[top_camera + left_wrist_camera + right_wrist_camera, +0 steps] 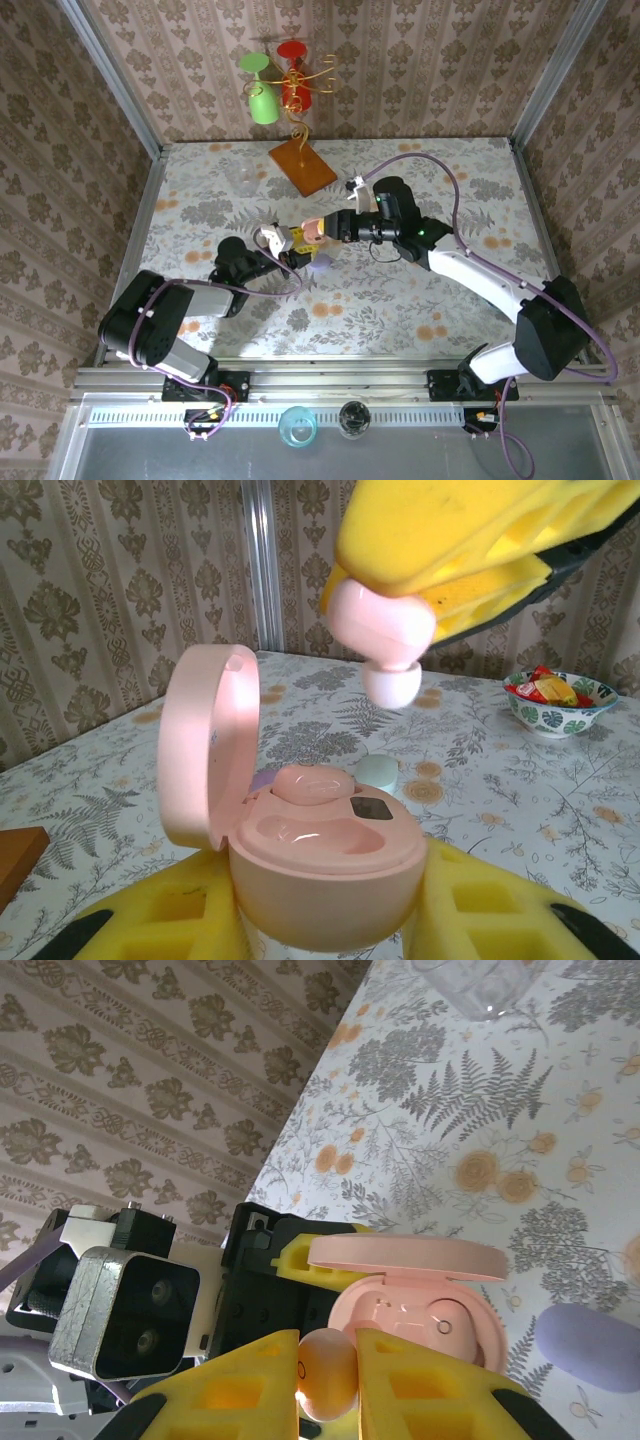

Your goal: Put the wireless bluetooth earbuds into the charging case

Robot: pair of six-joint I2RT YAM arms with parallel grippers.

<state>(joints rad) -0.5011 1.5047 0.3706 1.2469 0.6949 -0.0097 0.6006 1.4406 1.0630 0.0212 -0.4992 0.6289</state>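
Partly open, the right gripper (328, 1358) pinches a pink earbud (380, 630) between its yellow fingers, the bud's rounded tip pointing down. In the left wrist view the bud hangs at 12 o'clock above the charging case (320, 865), apart from it and not yet seated. The left gripper (325, 925) is closed on the lower body of that pink case, with a yellow finger on either side holding it upright off the table (420, 310). The case's lid (205, 745) stands open at 9 o'clock, hinged up on edge. Inside, a second earbud (312, 782) sits in the far socket at 12 o'clock, while the near socket (305, 835) shows its glossy hollow. Just behind the case at 1 o'clock a mint-green case (378, 772) lies on the flowered cloth. Farther off, at 2 o'clock, stands a leaf-patterned bowl (548, 722) of wrapped sweets. From the right wrist, a lilac case (585, 1345) lies on the table at 3 o'clock of the pink one, and a clear glass (480, 985) stands at 12 o'clock. In the top external view a wooden board (302, 166) sits at 12 o'clock of both grippers, well apart.
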